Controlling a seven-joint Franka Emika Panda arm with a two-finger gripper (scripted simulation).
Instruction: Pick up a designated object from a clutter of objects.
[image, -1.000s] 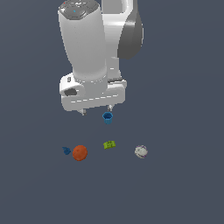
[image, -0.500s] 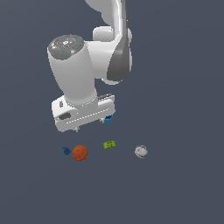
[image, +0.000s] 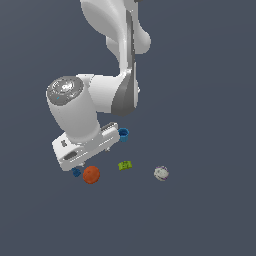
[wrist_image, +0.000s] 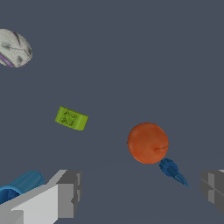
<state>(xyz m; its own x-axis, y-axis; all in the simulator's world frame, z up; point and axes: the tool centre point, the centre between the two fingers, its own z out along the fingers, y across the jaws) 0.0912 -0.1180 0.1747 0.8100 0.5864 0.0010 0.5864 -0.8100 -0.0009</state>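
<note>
Flat, even simulator light, moderately dim; uniform slate-grey ground. No cast shadows under objects. Soft shading on arm (image: 95, 107), brighter on upper surfaces, no hard glare. Orange-red ball (wrist_image: 148, 143) shows gentle highlight. Exterior view slightly soft; wrist view sharper, no edge distortion.

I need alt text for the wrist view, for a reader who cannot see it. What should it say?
An orange-red ball lies on a dark grey floor ahead of the open gripper, with a small dark-blue piece right beside it. Farther off lie a green block and a whitish-grey ball; a blue cup shows behind one finger.
</note>
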